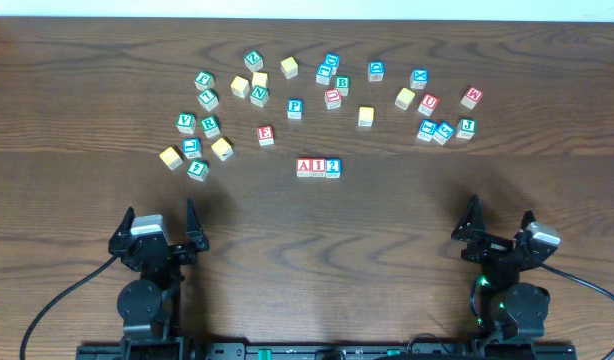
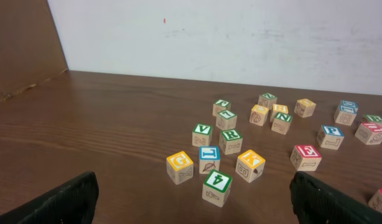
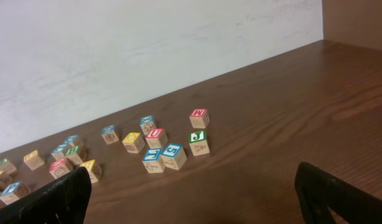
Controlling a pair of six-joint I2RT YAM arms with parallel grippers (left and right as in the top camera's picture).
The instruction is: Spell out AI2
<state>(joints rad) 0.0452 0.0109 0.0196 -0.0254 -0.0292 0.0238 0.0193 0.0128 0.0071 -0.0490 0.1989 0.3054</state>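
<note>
Three blocks stand touching in a row at the table's middle: a red A (image 1: pixel 304 167), a red I (image 1: pixel 318 167) and a blue 2 (image 1: pixel 333 167). My left gripper (image 1: pixel 159 225) is open and empty at the near left, well back from the row; its fingertips frame the left wrist view (image 2: pixel 191 199). My right gripper (image 1: pixel 499 222) is open and empty at the near right, its fingertips at the edges of the right wrist view (image 3: pixel 191 199). The row is out of both wrist views but for its red A, at the lower right corner of the left one.
Several loose letter blocks lie scattered across the far half of the table, among them a green 4 (image 2: pixel 216 188), a yellow block (image 1: pixel 170 157), a red E (image 1: pixel 266 135), a blue 5 (image 3: pixel 173 155) and a green J (image 3: pixel 198 142). A white wall stands behind the table.
</note>
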